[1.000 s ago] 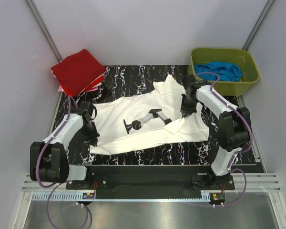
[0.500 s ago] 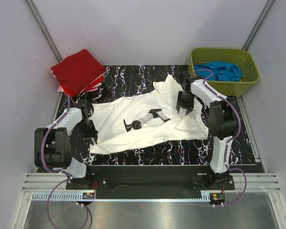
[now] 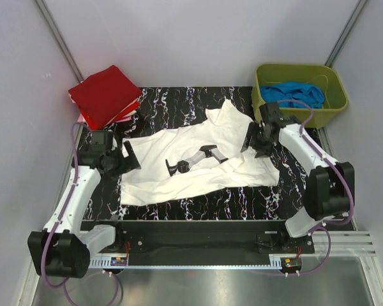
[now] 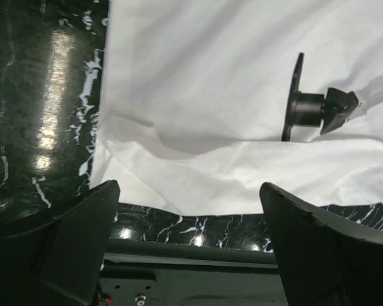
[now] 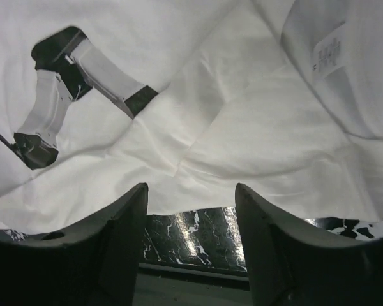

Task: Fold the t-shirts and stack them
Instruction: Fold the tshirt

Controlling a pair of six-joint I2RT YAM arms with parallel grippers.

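The white t-shirt (image 3: pixel 159 172) lies spread and wrinkled in the middle of the table (image 3: pixel 172 105). The left gripper (image 3: pixel 122 158) and right gripper (image 3: pixel 253 141) hover over its two ends, jaws wide and empty, I think ready to take the edges for folding. The red folded tees (image 3: pixel 104 94) sit in the far-left corner.

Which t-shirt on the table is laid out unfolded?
The white t-shirt with the grey-black print, spread rumpled across the middle of the table. The red t-shirt is a folded square at the far left corner.
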